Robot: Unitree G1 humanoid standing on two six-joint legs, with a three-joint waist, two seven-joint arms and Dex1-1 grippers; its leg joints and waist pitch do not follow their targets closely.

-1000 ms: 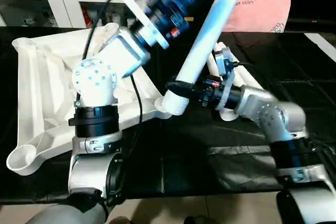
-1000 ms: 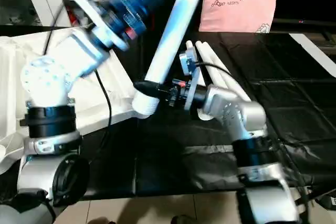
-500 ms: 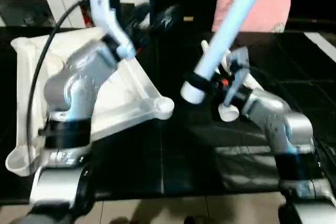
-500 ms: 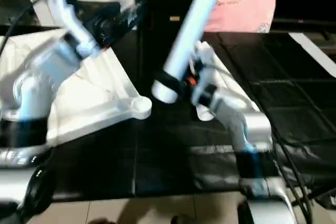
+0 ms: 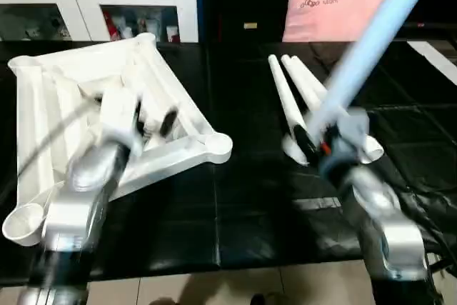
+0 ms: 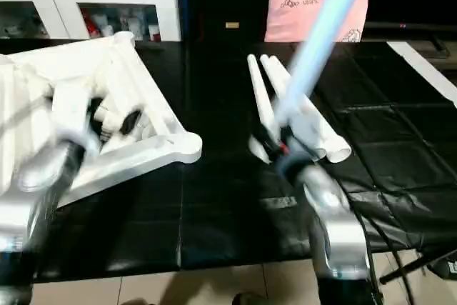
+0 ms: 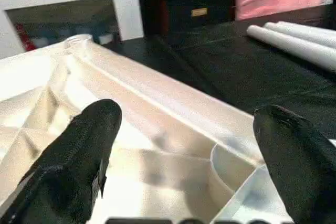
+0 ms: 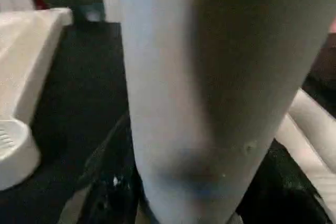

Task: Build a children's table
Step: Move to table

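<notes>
A white tapered leg (image 5: 371,44) was held in the right gripper (image 5: 314,141), rising steeply beside three spare legs (image 5: 300,94). The left gripper (image 7: 184,145) was spread wide, empty, above the upturned tabletop (image 5: 64,98). The leg's end should be aligned squarely over the near corner socket (image 5: 216,146) before pressing.

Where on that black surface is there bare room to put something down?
Bare black runs between the tabletop corner socket and the loose legs, and along the near edge. It is crowded at the legs, where the right gripper holds a leg.
</notes>
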